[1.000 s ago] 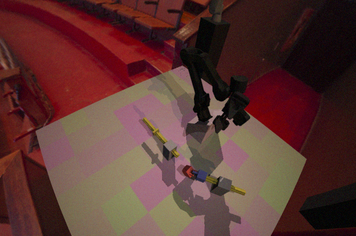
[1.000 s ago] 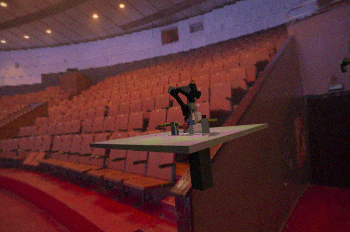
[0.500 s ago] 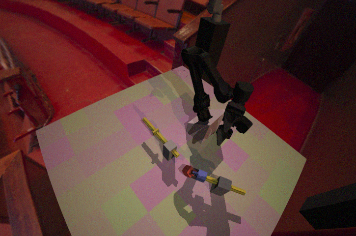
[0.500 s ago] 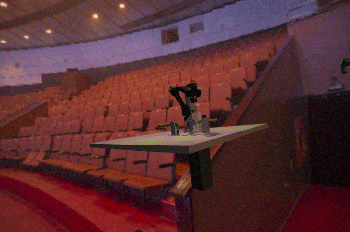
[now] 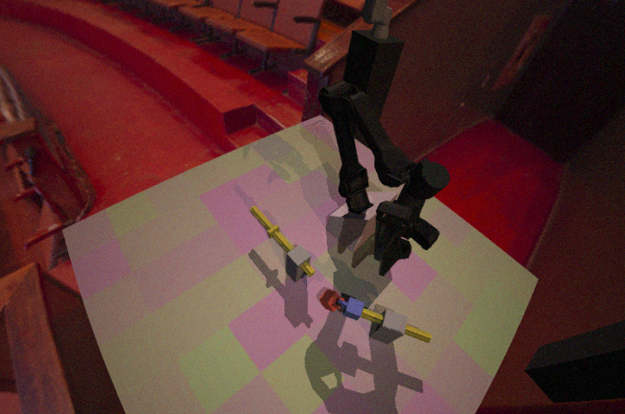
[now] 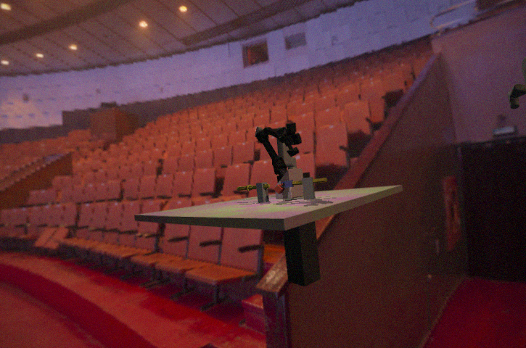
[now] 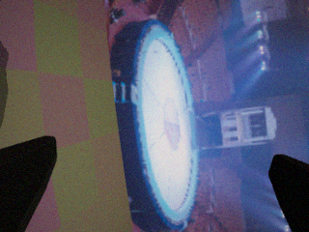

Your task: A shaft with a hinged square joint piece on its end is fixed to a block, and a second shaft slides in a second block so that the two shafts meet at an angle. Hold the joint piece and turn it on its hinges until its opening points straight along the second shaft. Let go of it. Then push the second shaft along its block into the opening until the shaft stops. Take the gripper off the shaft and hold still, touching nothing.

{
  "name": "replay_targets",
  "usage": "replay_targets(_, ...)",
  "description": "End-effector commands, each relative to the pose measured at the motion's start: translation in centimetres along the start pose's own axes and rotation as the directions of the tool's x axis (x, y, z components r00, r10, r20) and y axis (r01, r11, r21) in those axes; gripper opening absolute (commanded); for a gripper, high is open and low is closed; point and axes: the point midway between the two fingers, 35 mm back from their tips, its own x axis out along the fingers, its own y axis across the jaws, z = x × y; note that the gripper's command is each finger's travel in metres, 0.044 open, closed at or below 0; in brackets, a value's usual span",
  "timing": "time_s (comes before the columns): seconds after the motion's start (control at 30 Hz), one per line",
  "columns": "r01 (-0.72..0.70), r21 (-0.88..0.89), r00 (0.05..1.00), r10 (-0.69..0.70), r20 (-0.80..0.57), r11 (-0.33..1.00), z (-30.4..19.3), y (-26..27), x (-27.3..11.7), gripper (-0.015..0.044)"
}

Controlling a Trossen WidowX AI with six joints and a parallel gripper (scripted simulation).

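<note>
The red joint piece [image 5: 328, 299] [image 6: 278, 188] hangs on the blue hinge part [image 5: 354, 308] [image 6: 288, 183] at the end of the yellow first shaft [image 5: 419, 333] [image 6: 321, 180]. This shaft passes through a grey block [image 5: 395, 324] [image 6: 308, 188]. The joint piece looks tilted; its opening's exact direction cannot be told. The yellow second shaft [image 5: 259, 216] [image 6: 247, 188], with a collar, runs through the other grey block [image 5: 297, 262] [image 6: 261, 193]. Its near end stands apart from the joint piece. My gripper [image 5: 394, 260] [image 7: 168, 158] is open and empty, raised above the table, clear of both shafts.
The arm's pale base block [image 5: 339, 227] stands behind the two shafts. The patchwork table [image 5: 166, 254] [image 6: 230, 211] carries both blocks. The wrist view shows the table's edge and blurred background between the fingers. A dark beam [image 5: 590, 360] shows at the lower right of the top view.
</note>
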Motion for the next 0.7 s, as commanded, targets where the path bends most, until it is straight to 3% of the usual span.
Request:
replay_targets(0.0, -0.068, 0.093, 0.997, 0.070, -0.022, 0.993, -0.2, 0.6, 1.5, 0.0440)
replay_targets(0.67, -0.265, 0.497, 0.917, 0.375, -0.135, 0.826, -3.0, 3.8, 6.1, 0.0440)
